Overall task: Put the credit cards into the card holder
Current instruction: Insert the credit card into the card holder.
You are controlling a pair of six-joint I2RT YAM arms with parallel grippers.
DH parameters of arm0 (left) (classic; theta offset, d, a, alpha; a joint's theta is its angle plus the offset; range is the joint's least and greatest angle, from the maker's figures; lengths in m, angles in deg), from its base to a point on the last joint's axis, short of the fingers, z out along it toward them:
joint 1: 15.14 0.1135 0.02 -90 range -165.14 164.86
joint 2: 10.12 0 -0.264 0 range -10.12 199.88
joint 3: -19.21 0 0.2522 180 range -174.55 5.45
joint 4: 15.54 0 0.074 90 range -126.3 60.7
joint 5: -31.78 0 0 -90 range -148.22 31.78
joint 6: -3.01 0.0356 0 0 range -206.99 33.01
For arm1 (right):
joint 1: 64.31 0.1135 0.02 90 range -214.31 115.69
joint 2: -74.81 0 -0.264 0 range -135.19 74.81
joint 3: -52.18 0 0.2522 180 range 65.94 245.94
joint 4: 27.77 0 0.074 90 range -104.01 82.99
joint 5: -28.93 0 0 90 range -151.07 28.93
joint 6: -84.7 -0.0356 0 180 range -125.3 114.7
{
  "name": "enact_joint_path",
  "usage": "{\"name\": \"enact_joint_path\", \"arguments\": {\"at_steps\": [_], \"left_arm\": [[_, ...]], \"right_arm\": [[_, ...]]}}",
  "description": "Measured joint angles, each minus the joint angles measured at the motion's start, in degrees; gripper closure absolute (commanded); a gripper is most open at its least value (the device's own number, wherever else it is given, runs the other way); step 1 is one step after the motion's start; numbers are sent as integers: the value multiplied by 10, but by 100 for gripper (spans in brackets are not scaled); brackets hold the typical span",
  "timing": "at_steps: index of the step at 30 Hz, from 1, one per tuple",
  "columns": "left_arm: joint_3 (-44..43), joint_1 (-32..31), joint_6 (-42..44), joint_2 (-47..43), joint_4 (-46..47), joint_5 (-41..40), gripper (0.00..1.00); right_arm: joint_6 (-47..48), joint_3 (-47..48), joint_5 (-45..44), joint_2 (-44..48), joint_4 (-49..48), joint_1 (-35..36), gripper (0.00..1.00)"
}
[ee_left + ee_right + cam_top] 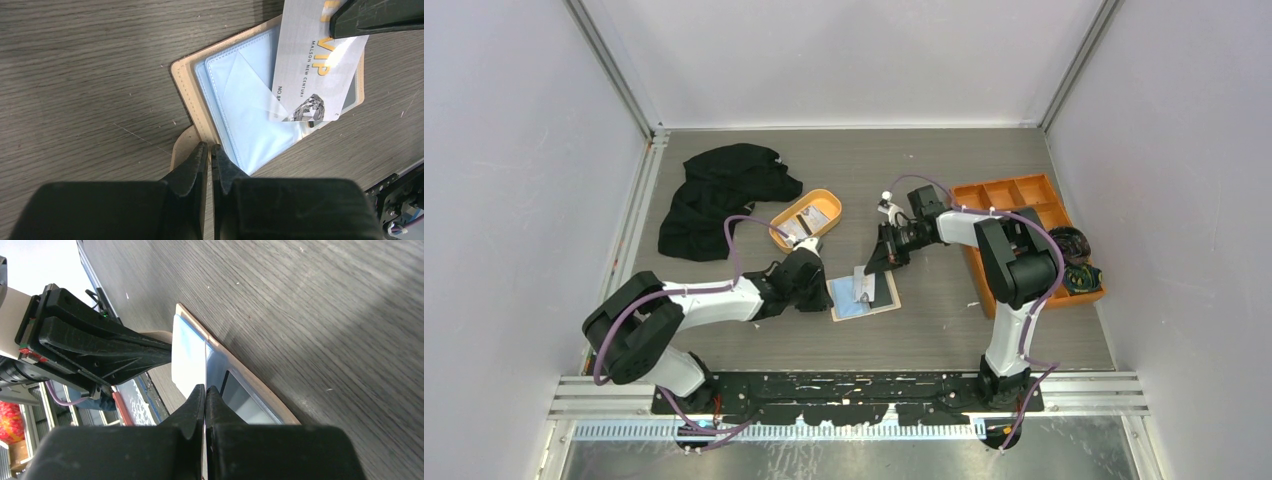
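Note:
The card holder (876,303) lies open on the table, pale blue inside (240,110). My right gripper (872,267) is shut on a whitish credit card (315,70) printed "VIP". It holds the card tilted over the card holder, with the card's lower corner tucked under a clear pocket. In the right wrist view the card (188,352) runs edge-on from between the fingertips (205,388). My left gripper (208,149) is shut, with its tips on the card holder's near edge by the snap tab. More cards (810,222) lie in the orange oval tray.
The orange oval tray (829,200) stands just behind the left gripper. A black cloth (719,195) lies at the back left. An orange compartmented box (1024,195) stands at the right, with dark items (1076,262) at its near end.

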Motion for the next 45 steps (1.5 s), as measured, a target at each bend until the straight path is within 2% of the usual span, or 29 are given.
{"name": "enact_joint_path", "arguments": {"at_steps": [14, 25, 37, 45], "left_arm": [[0, 0, -2, 0, 0, 0, 92], [0, 1, -15, 16, 34, 20, 92], [3, 1, -17, 12, 34, 20, 90], [5, 1, -20, 9, 30, 25, 90]], "right_arm": [[18, -5, -7, -4, 36, 2, 99], [21, -5, -9, -13, 28, 43, 98], [26, -1, -4, -19, 27, 51, 96], [-35, -15, 0, -20, -23, 56, 96]]}}
